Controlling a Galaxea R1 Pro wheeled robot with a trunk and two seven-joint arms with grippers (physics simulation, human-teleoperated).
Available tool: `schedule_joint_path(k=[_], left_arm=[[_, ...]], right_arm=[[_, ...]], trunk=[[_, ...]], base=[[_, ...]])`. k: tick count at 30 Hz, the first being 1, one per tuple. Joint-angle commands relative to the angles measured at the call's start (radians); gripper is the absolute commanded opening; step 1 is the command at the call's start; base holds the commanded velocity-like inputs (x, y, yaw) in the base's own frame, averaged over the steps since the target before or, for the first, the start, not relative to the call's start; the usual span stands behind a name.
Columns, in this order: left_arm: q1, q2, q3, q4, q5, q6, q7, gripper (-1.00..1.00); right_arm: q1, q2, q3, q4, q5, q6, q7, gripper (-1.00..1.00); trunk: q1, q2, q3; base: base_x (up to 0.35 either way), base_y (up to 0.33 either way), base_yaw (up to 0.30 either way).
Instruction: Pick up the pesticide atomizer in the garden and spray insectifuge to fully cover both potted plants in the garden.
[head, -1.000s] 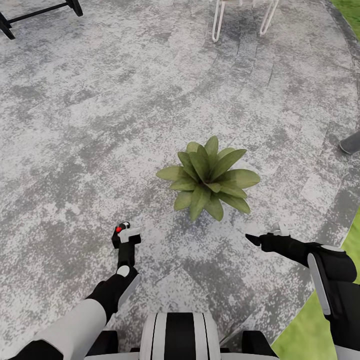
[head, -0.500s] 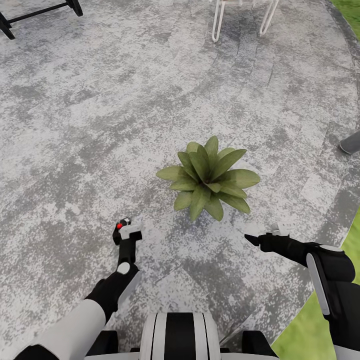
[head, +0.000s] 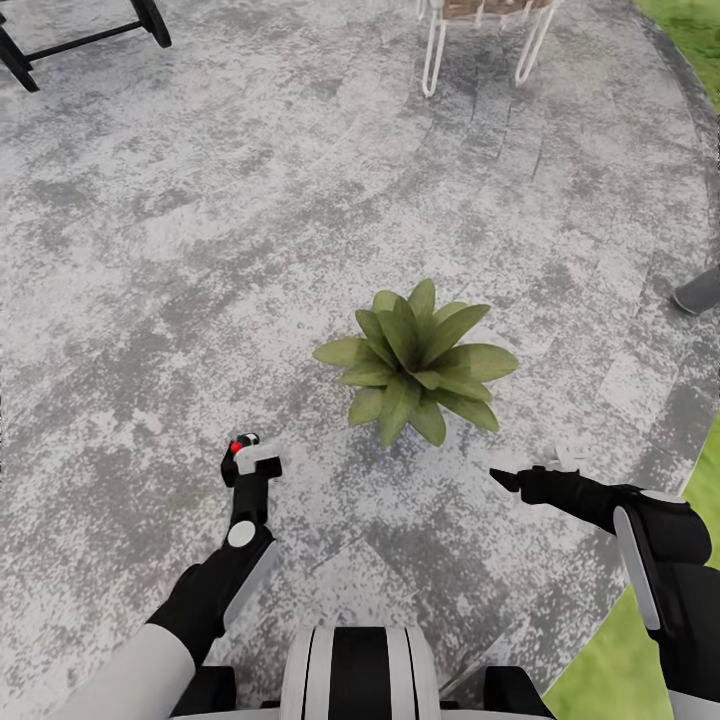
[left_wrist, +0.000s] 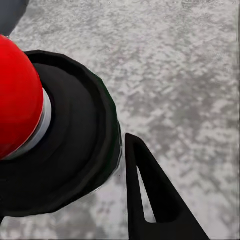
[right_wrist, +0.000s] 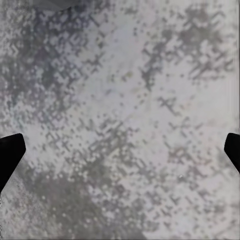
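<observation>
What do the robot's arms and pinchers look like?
Both arms are white on the upper part and black near the wrists. The left arm has a round white disc on its black wrist. The right arm has a grey stripe. The left gripper and right gripper have thin, pointed black fingers.

The patio (head: 200, 250) under me is mottled grey stone, pale whitish patches mixed with darker charcoal blotches, and at the near right it gives way to bright green lawn (head: 620, 670). The potted plant (head: 418, 360) is a rosette of olive-green leaves, lighter at the edges and darker toward the centre, and the atomizer (head: 247, 470) in my left gripper (head: 245, 500) shows a dark, almost black body, a whitish trigger head and a glossy red tip. My arms are black at the wrists with white covers; far off stand white chair legs (head: 480, 40) and a black frame (head: 80, 35).
</observation>
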Motion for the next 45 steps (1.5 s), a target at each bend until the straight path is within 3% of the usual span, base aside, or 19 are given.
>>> schedule_joint_path(k=[1, 21, 29, 34, 42, 45], left_arm=[[0.001, 0.001, -0.003, -0.004, 0.013, -0.005, 0.003, -1.0], [0.006, 0.006, -0.002, -0.037, 0.021, 0.027, -0.007, -1.0], [-0.012, -0.002, 0.003, -0.043, 0.005, 0.043, 0.014, -1.0], [-0.022, -0.007, 0.021, -0.059, 0.005, 0.047, 0.071, -1.0], [-0.021, -0.004, 0.016, -0.061, 0.002, 0.049, 0.093, -1.0], [-0.019, -0.01, 0.013, -0.061, -0.035, 0.037, 0.094, -1.0]], right_arm=[[0.0, 0.0, -0.001, -0.001, 0.002, 0.005, 0.005, 1.0], [0.0, 0.0, -0.006, -0.001, 0.002, -0.001, 0.004, 1.0], [-0.002, -0.002, -0.013, -0.001, 0.002, -0.003, 0.002, 1.0], [-0.004, -0.003, -0.015, -0.001, 0.003, -0.002, 0.002, 1.0], [-0.005, -0.003, -0.015, -0.001, 0.003, 0.0, 0.003, 1.0], [-0.005, -0.005, -0.015, -0.001, 0.002, 0.0, 0.004, 1.0]], trunk=[[-0.001, 0.0, 0.004], [-0.01, 0.005, 0.081], [-0.013, 0.007, 0.112], [-0.015, 0.008, 0.131], [-0.019, 0.01, 0.162], [-0.02, 0.01, 0.174]], base=[[0.0, 0.0, 0.0], [0.0, 0.0, 0.0], [0.0, 0.0, 0.0], [0.0, 0.0, 0.0], [0.0, 0.0, 0.0], [0.0, 0.0, 0.0]])
